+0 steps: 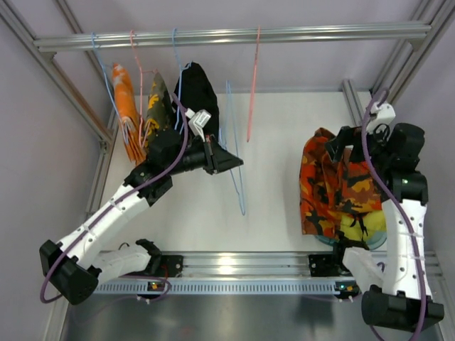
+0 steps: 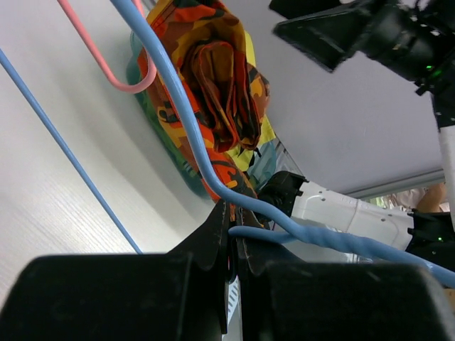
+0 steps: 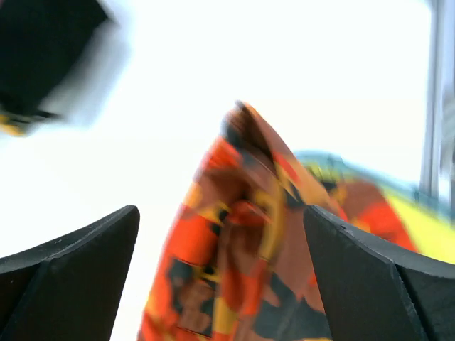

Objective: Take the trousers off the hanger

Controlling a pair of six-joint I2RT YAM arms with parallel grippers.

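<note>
Left jaws clamp hanger (image 2: 355,246); right jaws seemingly spread.

Off the hanger (image 2: 341,243) and heaped at the right of the table (image 1: 199,213): trousers (image 1: 330,188), orange, red and black camouflage, seemingly folded over on themselves. Left of those, well apart: thin blue wire hanger, bare, tilted.

left tool (image 2: 229,227) pinched closed, right tool (image 3: 220,220) spread wide.
</note>
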